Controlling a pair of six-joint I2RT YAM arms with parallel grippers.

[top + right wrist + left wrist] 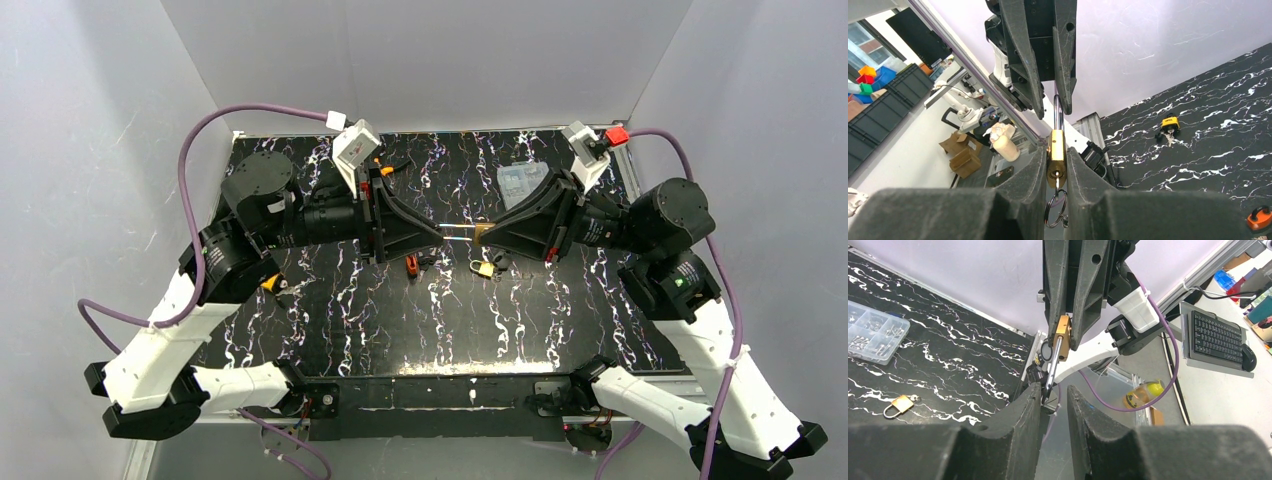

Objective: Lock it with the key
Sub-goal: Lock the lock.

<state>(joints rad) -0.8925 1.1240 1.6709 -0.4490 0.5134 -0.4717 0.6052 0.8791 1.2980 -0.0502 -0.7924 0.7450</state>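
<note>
A brass padlock (482, 234) is held level in mid-air above the table's middle, between the two grippers. My right gripper (1057, 162) is shut on the padlock's body (1056, 152). A key sits in the keyhole, and its ring (1054, 210) hangs below. The silver shackle (458, 232) points toward my left gripper (443, 232). In the left wrist view the shackle (1053, 365) reaches the left fingertip (1037, 392). The left jaws stand a little apart, with a clear gap beside the shackle.
A second brass padlock (485, 268) lies on the black marbled table (520, 320) below the held one, and also shows in the left wrist view (898, 405). A red item (411, 265) lies next to it. A clear parts box (522, 180) sits at the back.
</note>
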